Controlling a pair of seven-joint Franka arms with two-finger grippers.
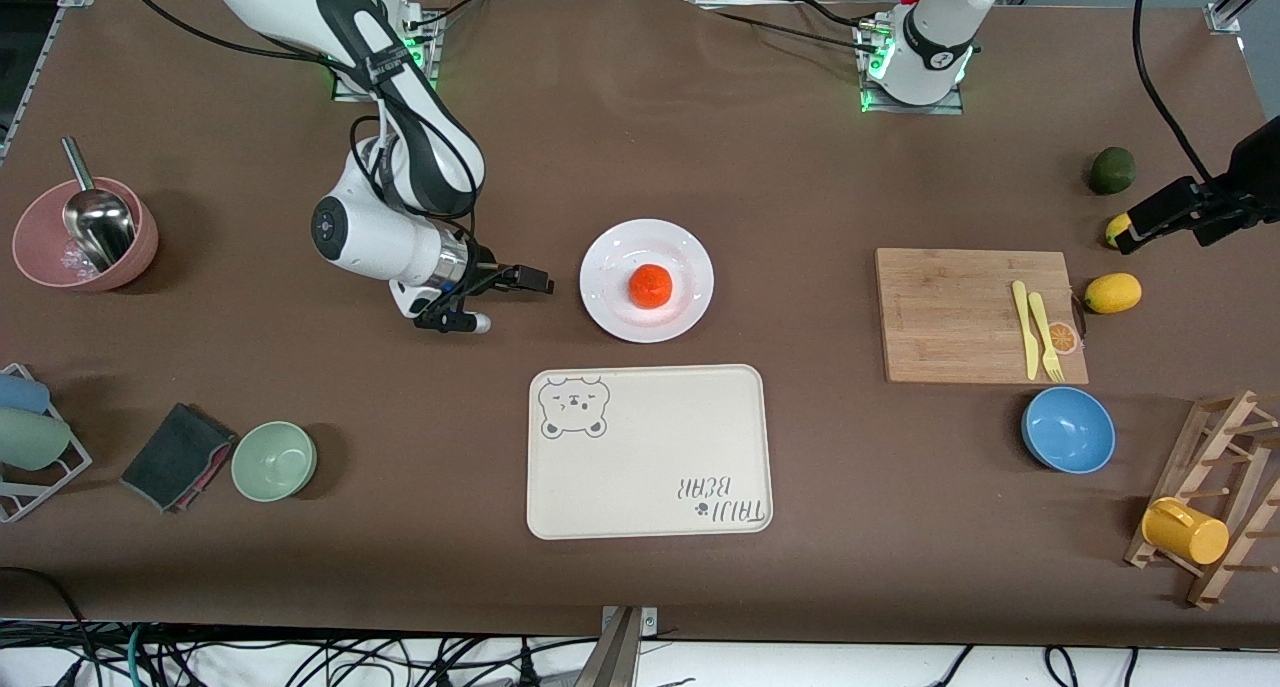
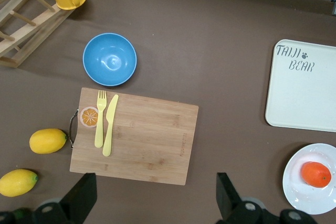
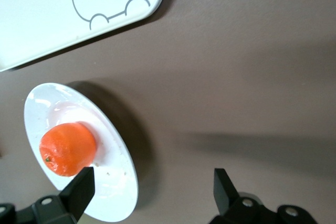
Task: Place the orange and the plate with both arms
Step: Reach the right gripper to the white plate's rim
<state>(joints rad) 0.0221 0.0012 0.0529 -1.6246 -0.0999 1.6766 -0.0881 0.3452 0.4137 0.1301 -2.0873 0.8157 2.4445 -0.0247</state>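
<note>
Viewing from the front, the orange (image 1: 650, 285) sits centred on the plate (image 1: 690, 252), just farther from the camera than the bear tray (image 1: 650, 487); the right gripper (image 1: 520, 279) hangs released beside the plate, and the left gripper (image 1: 1135, 229) waits released over the lemons (image 1: 1112, 293). Left wrist view: fingers (image 2: 80, 199) spread, grasping nothing. Right wrist view: the glossy plate (image 3: 118, 182) looks rigid, slippery and breakable, best pinched at its rim; the orange (image 3: 68, 149) looks light and rollable.

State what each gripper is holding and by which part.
Nothing is held. The right gripper is open beside the plate, which carries the orange. The left gripper is open above the lemons.
</note>
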